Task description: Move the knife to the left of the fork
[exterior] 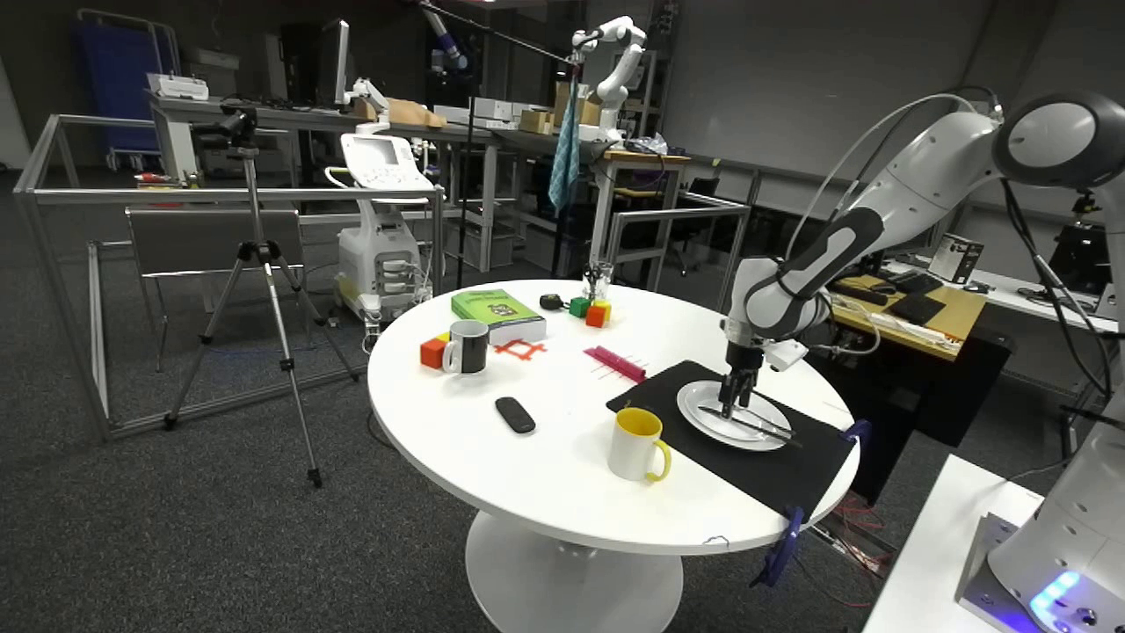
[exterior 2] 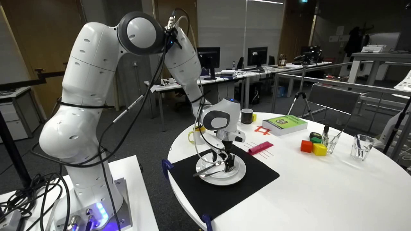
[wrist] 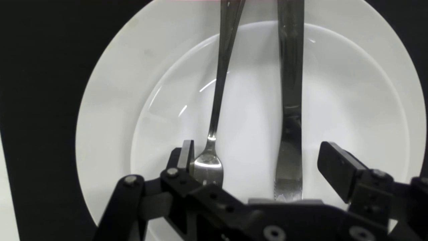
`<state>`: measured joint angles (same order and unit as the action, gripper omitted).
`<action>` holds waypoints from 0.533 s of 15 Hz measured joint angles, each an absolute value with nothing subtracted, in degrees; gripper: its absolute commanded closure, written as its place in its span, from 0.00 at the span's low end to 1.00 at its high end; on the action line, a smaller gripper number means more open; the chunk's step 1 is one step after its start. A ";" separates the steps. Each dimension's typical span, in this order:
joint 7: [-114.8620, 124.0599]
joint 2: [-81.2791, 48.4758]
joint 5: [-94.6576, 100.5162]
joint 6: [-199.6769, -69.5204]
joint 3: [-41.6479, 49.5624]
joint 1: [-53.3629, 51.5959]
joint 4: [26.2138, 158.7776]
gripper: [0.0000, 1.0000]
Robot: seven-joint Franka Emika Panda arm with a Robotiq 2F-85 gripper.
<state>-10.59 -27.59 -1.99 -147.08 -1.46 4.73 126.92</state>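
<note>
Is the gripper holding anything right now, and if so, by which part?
Nothing is held. In the wrist view, the gripper is open, with the fork and the table knife between its spread jaws, neither clamped.

Plate (wrist: pixel 249 117) common to 3 views

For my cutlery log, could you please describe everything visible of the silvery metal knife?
The silvery, metal-looking knife rests across the round white plate, its handle overhanging the rim in both exterior views. In the wrist view, the blade shows fine serrations at left, tip hidden; the knife lies right of the silvery fork, straddled but not touched by the open black gripper.
</note>
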 measured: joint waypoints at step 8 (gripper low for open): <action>-12.04 -29.38 -1.92 -146.11 -1.67 4.72 124.74 0.00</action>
<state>-12.04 -29.38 -1.92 -146.11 -1.67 4.72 124.74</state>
